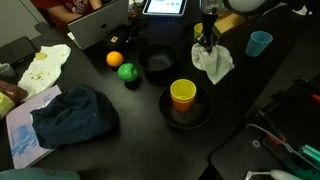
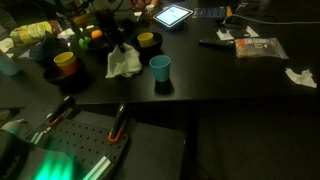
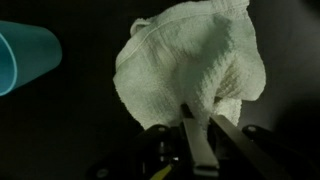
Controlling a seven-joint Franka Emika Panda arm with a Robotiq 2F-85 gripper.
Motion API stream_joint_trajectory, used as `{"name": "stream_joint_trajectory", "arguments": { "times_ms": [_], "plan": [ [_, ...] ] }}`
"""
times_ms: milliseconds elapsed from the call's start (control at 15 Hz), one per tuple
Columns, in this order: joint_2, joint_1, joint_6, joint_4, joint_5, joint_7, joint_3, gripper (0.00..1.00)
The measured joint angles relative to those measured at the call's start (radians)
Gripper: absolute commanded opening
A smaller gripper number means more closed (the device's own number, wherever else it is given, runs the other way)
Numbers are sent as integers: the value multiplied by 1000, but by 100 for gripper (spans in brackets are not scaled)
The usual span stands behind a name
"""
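Observation:
My gripper [image 3: 200,118] is shut on a corner of a white cloth [image 3: 190,60] and holds it up, the rest hanging down to the black table. The cloth shows in both exterior views [image 1: 213,63] [image 2: 124,64], with the gripper [image 1: 205,40] above it. A light blue cup [image 3: 25,55] stands beside the cloth; it also shows in both exterior views [image 1: 259,44] [image 2: 160,68].
A yellow cup [image 1: 182,95] sits in a black bowl [image 1: 186,112]. Another black bowl [image 1: 157,64], an orange [image 1: 114,59], a green fruit [image 1: 127,72], a dark blue cloth [image 1: 72,115], a laptop [image 1: 100,25] and a tablet [image 1: 165,6] are on the table.

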Motion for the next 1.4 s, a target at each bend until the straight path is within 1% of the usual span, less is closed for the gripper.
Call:
{"name": "stream_joint_trajectory", "arguments": {
  "times_ms": [133,400,467,533,667,800,933,1133,1400],
  "plan": [
    [1,-1,-3,0,-14,19,-8,42],
    [-8,0,-12,0,-18,33,-5,73],
    [-18,1,-31,0,-18,33,-1,79],
    [-32,1,-62,0,-18,33,5,88],
    [-71,-3,-143,-5,-2,31,29,100],
    [-114,-15,-217,-18,53,16,72,100],
    [-146,-29,-234,-47,118,-8,114,100],
    [-158,-45,-161,-114,139,-14,143,100],
    [-142,-76,-24,-191,131,-14,138,100]
  ]
}}
